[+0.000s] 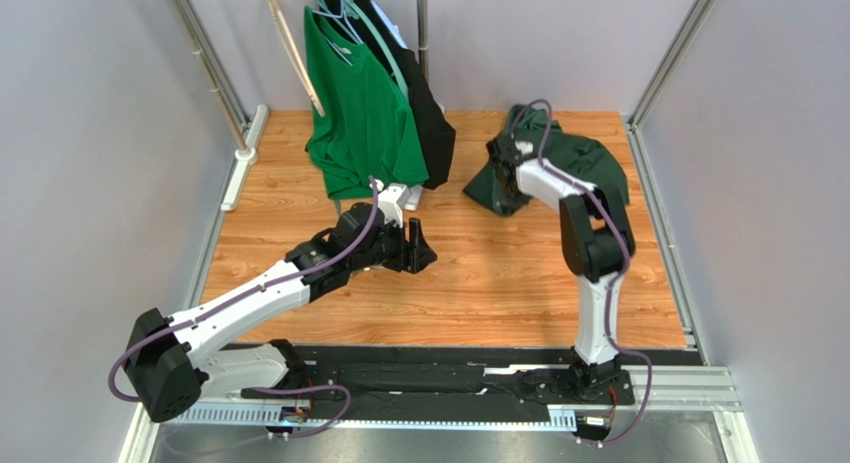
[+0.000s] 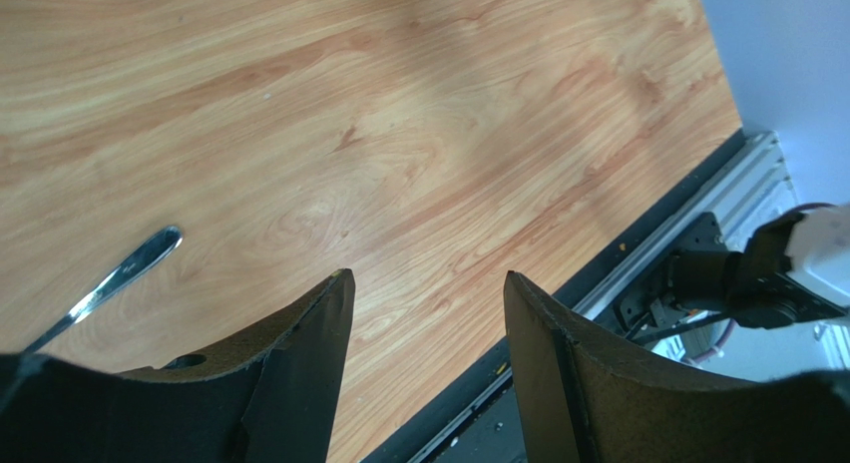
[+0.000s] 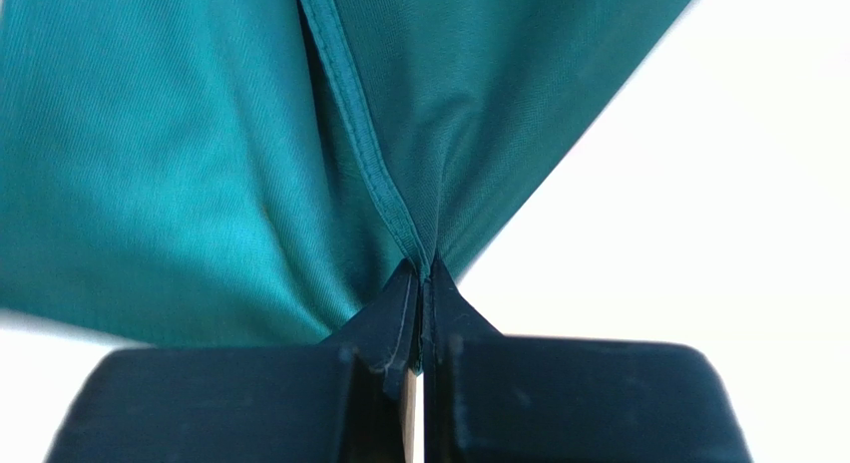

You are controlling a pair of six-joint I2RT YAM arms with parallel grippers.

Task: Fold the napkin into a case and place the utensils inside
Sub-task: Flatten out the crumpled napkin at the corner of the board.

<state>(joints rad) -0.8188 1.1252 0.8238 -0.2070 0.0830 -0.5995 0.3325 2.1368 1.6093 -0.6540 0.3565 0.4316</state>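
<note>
Step in hand is likely spreading: right gripper (image 3: 423,273), jaws clamped on the hem of the bunched napkin (image 1: 591,156) at 1 o'clock on the table (image 1: 499,283), must next draw it flat; left gripper (image 2: 429,293) hangs part open, empty, mid-table.

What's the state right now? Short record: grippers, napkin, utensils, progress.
left gripper: open, empty, over bare wood
right gripper: shut on the hem of the napkin
napkin: bunched at the far right of the table, partly raised
utensil: one silver handle lying flat near the left gripper; type unclear
progress: no case folded yet
background: green T-shirt and black garment hanging at the back
</note>
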